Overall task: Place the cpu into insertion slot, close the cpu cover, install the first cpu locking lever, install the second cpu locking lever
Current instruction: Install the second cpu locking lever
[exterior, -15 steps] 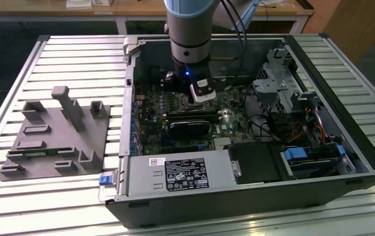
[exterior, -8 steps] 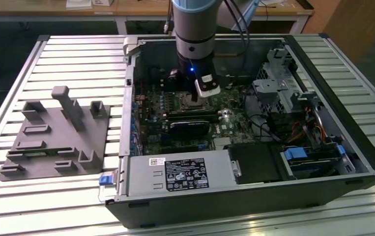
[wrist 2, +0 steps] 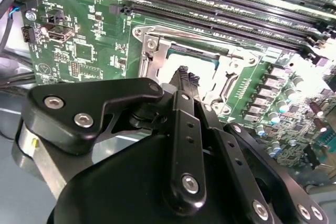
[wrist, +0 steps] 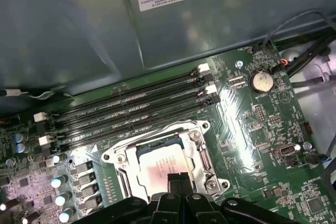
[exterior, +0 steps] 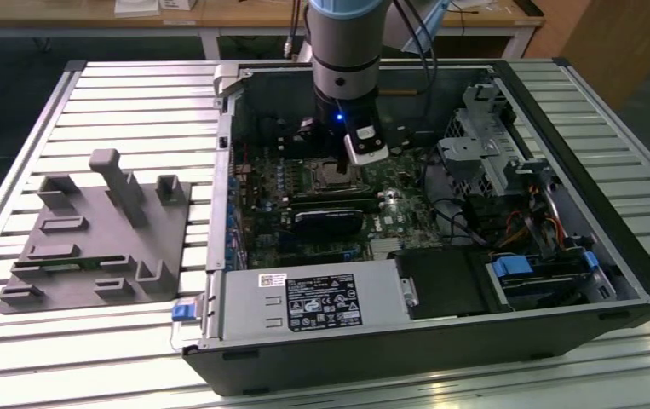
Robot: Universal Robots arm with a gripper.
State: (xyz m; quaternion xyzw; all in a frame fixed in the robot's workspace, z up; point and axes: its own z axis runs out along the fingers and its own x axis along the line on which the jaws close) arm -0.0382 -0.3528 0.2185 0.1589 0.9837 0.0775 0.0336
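Note:
The cpu [wrist: 155, 167] lies in the insertion slot [exterior: 336, 177] on the green board, its dull silver top showing. The cpu cover [wrist: 202, 153], a silvery frame, appears to lie flat around it, with the chip seen through its window. A thin metal rod [wrist 2: 210, 39] runs along the slot's edge toward the memory slots. My gripper [wrist: 178, 178] hangs just above the slot, shut, with nothing visible between the black fingertips [wrist 2: 182, 72]. In the exterior view the gripper [exterior: 344, 166] reaches down into the open computer case over the slot.
Long black memory slots [wrist: 131, 114] run beside the socket. Capacitors [wrist: 58, 182] and a coin battery [wrist: 259, 81] flank it. In the case, a power supply [exterior: 313, 298] sits at the front and a drive cage [exterior: 484, 145] on the exterior view's right. A grey fixture [exterior: 97, 230] lies on the slatted table.

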